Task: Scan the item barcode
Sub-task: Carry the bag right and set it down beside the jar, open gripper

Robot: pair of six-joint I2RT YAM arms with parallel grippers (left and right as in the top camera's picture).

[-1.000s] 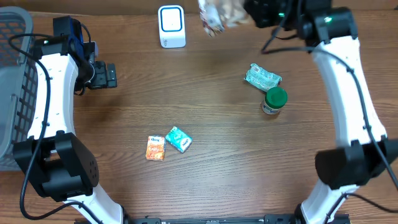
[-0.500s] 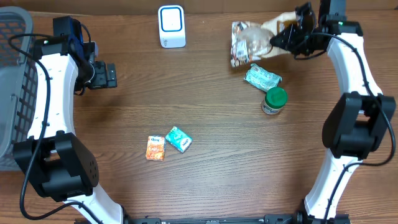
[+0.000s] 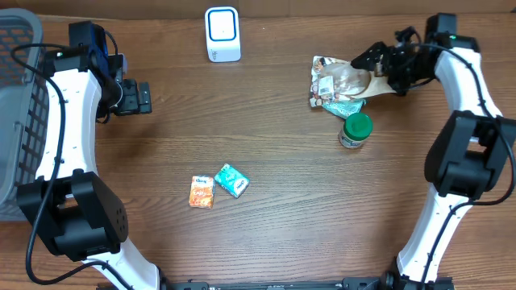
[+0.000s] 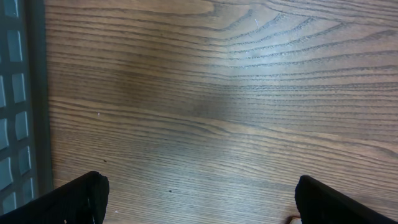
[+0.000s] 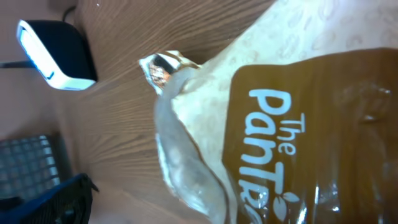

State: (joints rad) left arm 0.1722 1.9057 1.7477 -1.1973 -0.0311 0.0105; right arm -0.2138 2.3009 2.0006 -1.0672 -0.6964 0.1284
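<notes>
Our right gripper [image 3: 372,66] stands released, jaws spread at the right end of the brown snack bag [image 3: 337,79]. We cannot tell whether a finger touches it. The bag is tilted, its right end raised off the worktop [image 3: 282,177], well to the right of the white scanner [image 3: 222,34]. Its lower edge overlaps a green packet [image 3: 343,107], and a green-lidded jar [image 3: 355,130] stands just below that. In the right wrist view the bag fills most of the frame. Our left gripper [image 3: 145,97] is open too, holding nothing, over bare wood near the grey basket [image 3: 20,89]. An orange packet [image 3: 201,192] and a teal packet [image 3: 231,180] lie side by side nearer us.
</notes>
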